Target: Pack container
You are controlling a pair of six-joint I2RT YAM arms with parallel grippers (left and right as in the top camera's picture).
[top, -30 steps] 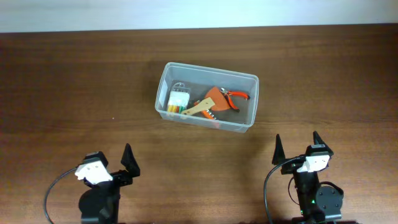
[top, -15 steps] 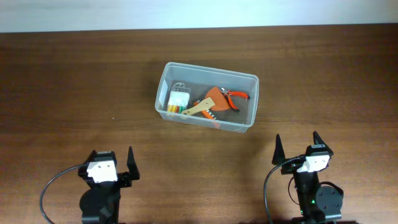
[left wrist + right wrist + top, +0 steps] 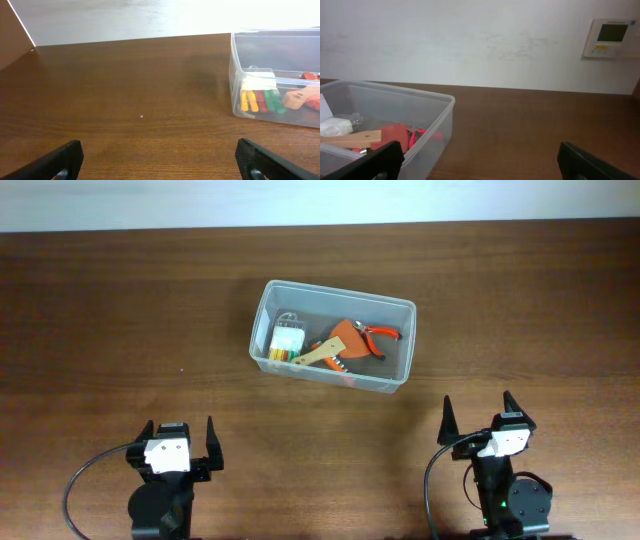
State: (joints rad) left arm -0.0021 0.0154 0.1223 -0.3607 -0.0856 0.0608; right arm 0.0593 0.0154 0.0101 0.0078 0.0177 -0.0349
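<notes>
Two pairs of jaws, both mine, hang apart and empty at the near edge of the surface [image 3: 110,320]. My left gripper [image 3: 179,428] has its jaws spread wide, and from its wrist camera the container [image 3: 274,34] sits ahead and off to the right, its long side wall facing me with a white packet of coloured sticks [image 3: 257,95] pressed against it.

From above, the container [image 3: 338,291] lies between my two arms and farther out than either. Its long axis runs left to right with the right end angled a little toward me. Inside, from left to right, are the packet [image 3: 287,340], a wooden-handled tool [image 3: 320,353] and orange pliers [image 3: 378,335].

My right gripper [image 3: 476,404] is also spread wide and holds nothing. From its wrist the container [image 3: 395,91] is ahead and to the left. I judge the right arm slightly nearer, since the near right corner points toward it. Either arm must reach forward and inward, and I would grip across the short width.
</notes>
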